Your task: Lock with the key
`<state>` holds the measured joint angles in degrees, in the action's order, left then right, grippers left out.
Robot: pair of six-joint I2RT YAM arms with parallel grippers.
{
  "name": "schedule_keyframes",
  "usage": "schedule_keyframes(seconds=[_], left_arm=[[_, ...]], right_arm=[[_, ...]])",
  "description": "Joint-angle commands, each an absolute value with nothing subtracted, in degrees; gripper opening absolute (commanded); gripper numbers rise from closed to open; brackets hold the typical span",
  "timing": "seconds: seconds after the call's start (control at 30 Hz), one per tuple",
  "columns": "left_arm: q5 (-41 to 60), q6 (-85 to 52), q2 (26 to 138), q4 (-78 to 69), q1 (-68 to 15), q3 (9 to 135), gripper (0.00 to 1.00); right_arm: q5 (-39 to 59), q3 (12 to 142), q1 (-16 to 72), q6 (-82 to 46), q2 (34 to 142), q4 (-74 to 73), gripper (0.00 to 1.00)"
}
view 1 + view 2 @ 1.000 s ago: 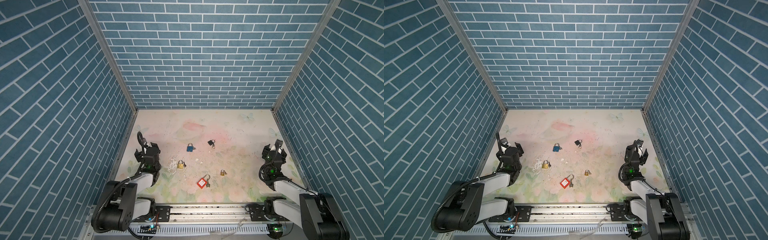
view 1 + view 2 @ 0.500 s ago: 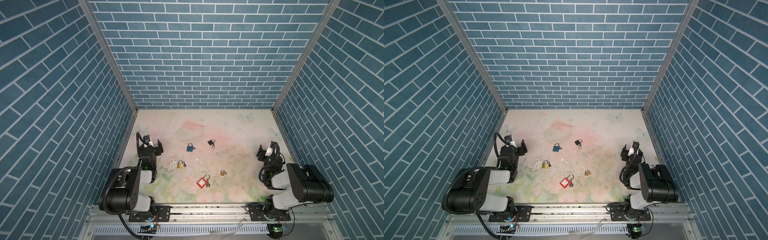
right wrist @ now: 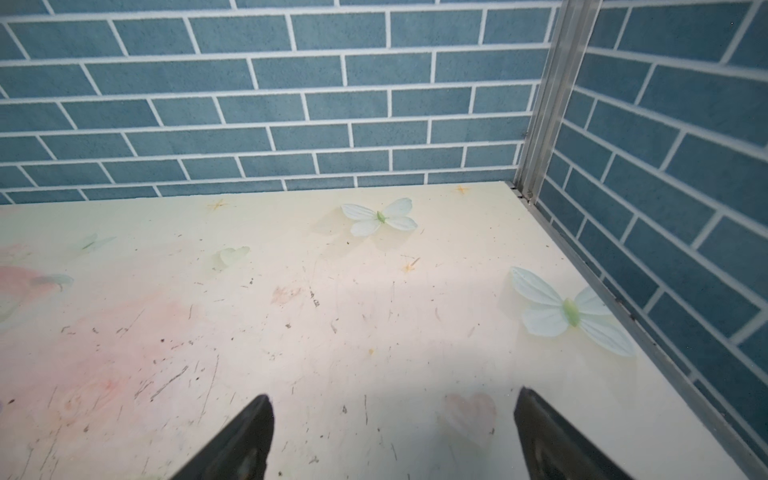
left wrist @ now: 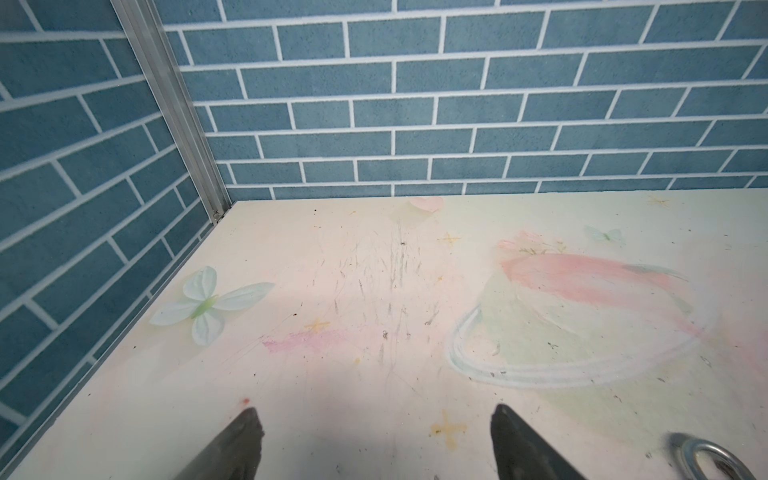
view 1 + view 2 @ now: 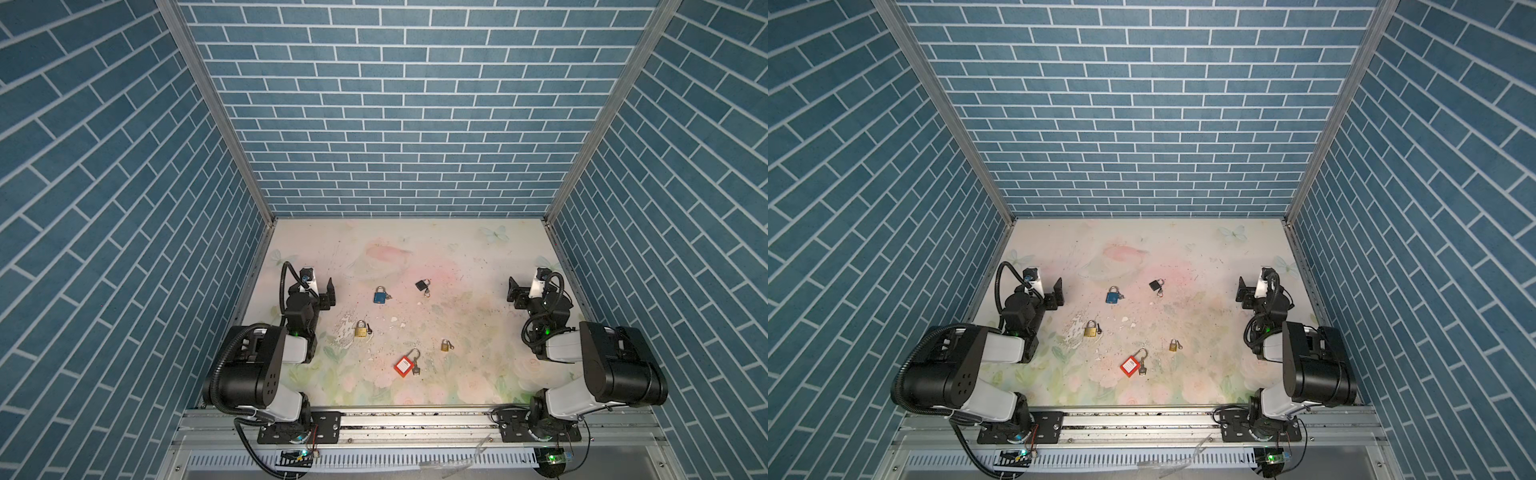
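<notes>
From my end, both arms sit low at the sides. The left hand [image 4: 374, 419] has its fingers spread wide with nothing between them, and so does the right hand [image 3: 392, 403]. The locks lie mid-surface [image 5: 478, 257], well apart from either hand: blue padlock [image 5: 379, 296], black padlock [image 5: 422, 285], big brass padlock [image 5: 360, 330], small brass padlock [image 5: 444, 345] and red padlock [image 5: 402, 367], with a key [image 5: 417, 371] just beside the red one.

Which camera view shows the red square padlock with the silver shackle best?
Both top views serve best: the red square padlock lies whole on the floral table. Neither wrist view shows it; both look toward the blue brick wall.
</notes>
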<state>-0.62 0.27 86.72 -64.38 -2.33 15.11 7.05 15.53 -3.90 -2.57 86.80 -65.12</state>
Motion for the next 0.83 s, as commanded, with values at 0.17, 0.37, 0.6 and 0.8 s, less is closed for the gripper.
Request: schedule_keyframes(seconds=[0.17,0.37,0.6,0.8], left_arm=[[-1.8,1.6,86.7,-65.2,-2.7,15.8,0.87],[-1.6,1.6,86.9,-64.9,-2.7,16.1,0.87],[-1.7,1.6,87.1,-64.5,-2.6,16.3,0.87],[-1.5,2.0,86.7,-65.2,-2.9,15.7,0.87]], right_arm=[[8.8,15.4,-4.0,-1.3,87.0,-65.1,0.92],[8.9,15.4,-4.0,-1.2,87.0,-65.1,0.93],[8.8,15.4,-4.0,-1.2,87.0,-65.2,0.94],[8.8,15.4,-4.0,-1.2,87.0,-65.2,0.94]])
